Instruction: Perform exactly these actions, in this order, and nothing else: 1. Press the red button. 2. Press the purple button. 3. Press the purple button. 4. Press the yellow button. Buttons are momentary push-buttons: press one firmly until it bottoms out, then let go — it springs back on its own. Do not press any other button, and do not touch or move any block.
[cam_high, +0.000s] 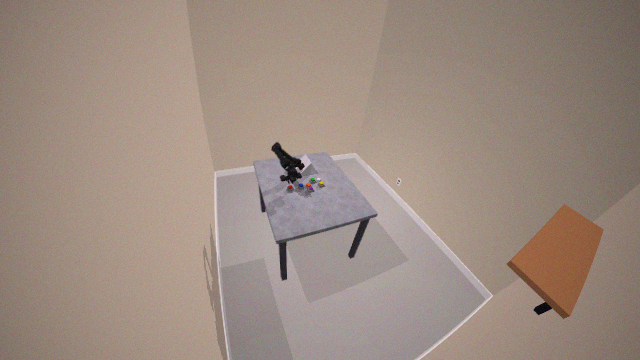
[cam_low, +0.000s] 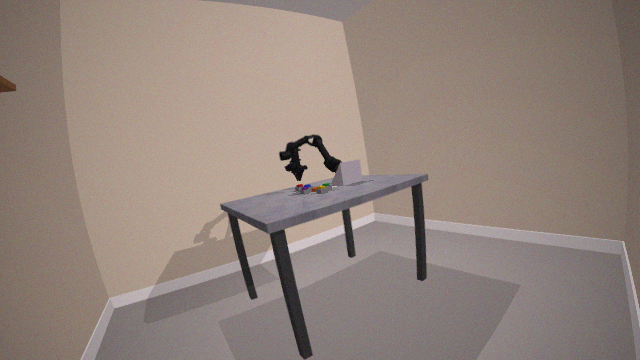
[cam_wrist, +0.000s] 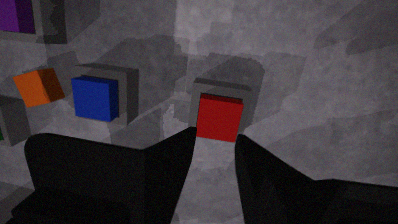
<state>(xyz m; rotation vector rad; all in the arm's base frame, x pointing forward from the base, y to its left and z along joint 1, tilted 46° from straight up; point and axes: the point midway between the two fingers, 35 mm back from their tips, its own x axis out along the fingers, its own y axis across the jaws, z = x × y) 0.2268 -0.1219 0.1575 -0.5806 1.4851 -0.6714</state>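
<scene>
The red button (cam_high: 290, 187) (cam_low: 299, 186) (cam_wrist: 219, 118) stands on a grey base, its cap raised. My gripper (cam_high: 288, 181) (cam_low: 299, 179) (cam_wrist: 216, 137) points down above the table, over the near side of the red button in the wrist view. Its fingers are partly open, a narrow gap apart, with nothing held between them. The purple button (cam_high: 310, 188) (cam_low: 305, 188) (cam_wrist: 15, 16) is cut off at the wrist view's upper left corner. The yellow button (cam_high: 321, 183) (cam_low: 321, 187) is at the group's right in the top view and outside the wrist view.
A blue button (cam_high: 301, 185) (cam_wrist: 95, 98) is beside the red one. An orange block (cam_high: 308, 185) (cam_wrist: 34, 88) lies close to the blue and purple buttons. A green button (cam_high: 313, 179) and a small white thing (cam_high: 319, 179) are farther back. A pale slanted panel (cam_high: 306, 163) (cam_low: 350, 172) stands near the arm's base.
</scene>
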